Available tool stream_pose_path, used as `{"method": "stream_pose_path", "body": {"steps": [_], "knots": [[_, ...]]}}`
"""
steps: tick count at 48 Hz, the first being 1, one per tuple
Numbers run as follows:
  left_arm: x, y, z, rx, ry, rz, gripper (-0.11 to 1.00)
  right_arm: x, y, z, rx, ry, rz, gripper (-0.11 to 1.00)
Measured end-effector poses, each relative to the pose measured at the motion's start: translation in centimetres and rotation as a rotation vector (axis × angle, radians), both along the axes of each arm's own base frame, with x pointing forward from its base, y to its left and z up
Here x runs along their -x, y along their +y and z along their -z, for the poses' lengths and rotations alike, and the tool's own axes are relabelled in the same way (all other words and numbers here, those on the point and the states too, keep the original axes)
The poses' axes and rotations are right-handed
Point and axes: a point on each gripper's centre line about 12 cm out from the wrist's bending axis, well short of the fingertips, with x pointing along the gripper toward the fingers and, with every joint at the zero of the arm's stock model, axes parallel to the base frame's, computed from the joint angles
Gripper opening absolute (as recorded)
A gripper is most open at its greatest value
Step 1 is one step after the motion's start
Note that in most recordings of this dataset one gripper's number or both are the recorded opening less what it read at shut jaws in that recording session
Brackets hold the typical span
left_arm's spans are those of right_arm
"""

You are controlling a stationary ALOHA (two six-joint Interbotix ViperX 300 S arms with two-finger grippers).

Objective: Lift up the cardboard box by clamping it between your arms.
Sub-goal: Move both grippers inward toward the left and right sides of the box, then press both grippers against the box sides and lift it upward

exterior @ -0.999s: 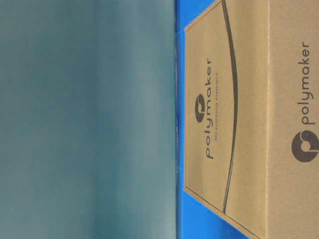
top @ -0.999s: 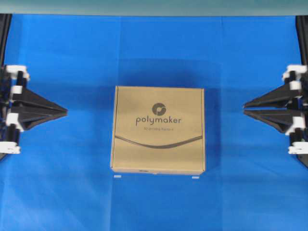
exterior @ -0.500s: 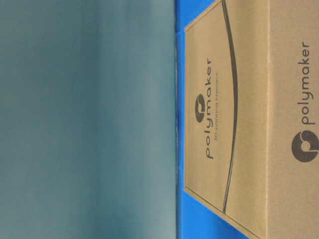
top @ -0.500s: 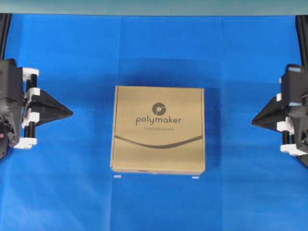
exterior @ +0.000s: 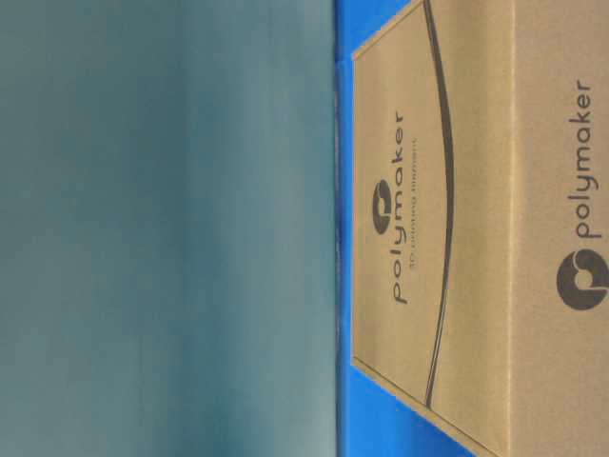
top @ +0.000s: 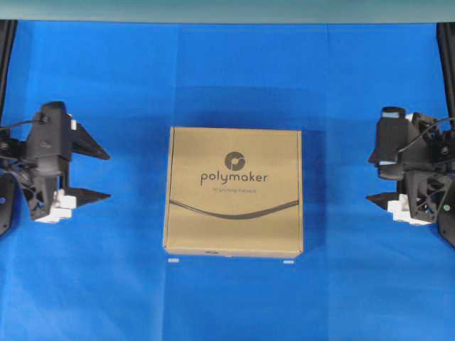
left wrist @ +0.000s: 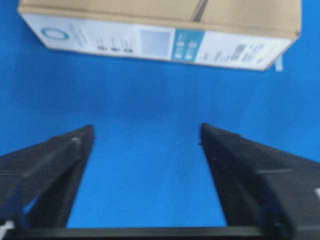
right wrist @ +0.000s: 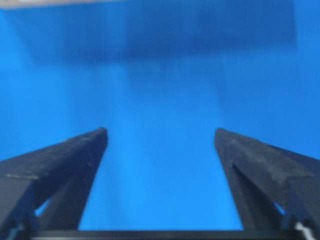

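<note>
The cardboard box lies flat in the middle of the blue cloth, with the "polymaker" logo on top. My left gripper stands open to the left of it, about a hand's width from its left side. On the other side, my right gripper is open and about as far from the right side. Neither arm touches the box. In the left wrist view, the open gripper faces the box's labelled side with only cloth between the fingers. The right wrist view shows the open gripper and a thin strip of box. The table-level view is about half filled by the box.
Blue cloth covers the whole table. Two small white marks lie just in front of the box. A grey-green wall runs along the back, and dark frame posts stand at the far corners.
Both grippers have gone from shut to open, turned about their wrists and moved a little inward toward the box. The box has not moved.
</note>
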Motion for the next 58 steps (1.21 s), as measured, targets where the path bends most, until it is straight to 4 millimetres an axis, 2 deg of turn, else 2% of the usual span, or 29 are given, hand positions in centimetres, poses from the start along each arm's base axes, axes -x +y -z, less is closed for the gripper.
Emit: {"method": "stream_pose_path", "body": {"steps": [3,5,17,38,48,58], "knots": [[-0.4,0.1,0.9,0.003,0.034,-0.001,0.88,-0.1,0.0,0.4,-0.003,0.014,0.001,0.98],[-0.6,0.1,1.4,0.008,0.052,-0.005,0.87,-0.1,0.0,0.7,-0.002,0.021,0.0,1.0],[-2.2,0.4,3.7,0.016,0.08,-0.014,0.87,-0.9,-0.1,2.7,-0.004,0.026,0.0,1.0],[-6.8,1.0,6.6,0.023,0.127,-0.018,0.87,-5.1,-0.2,7.0,-0.007,0.043,-0.014,1.0],[-9.1,1.2,7.0,0.017,0.111,-0.013,0.87,-7.4,-0.1,7.6,-0.004,-0.005,-0.023,1.0],[-9.9,1.3,6.9,0.008,0.106,-0.003,0.87,-9.4,-0.1,8.1,-0.001,-0.025,-0.035,1.0]]}}
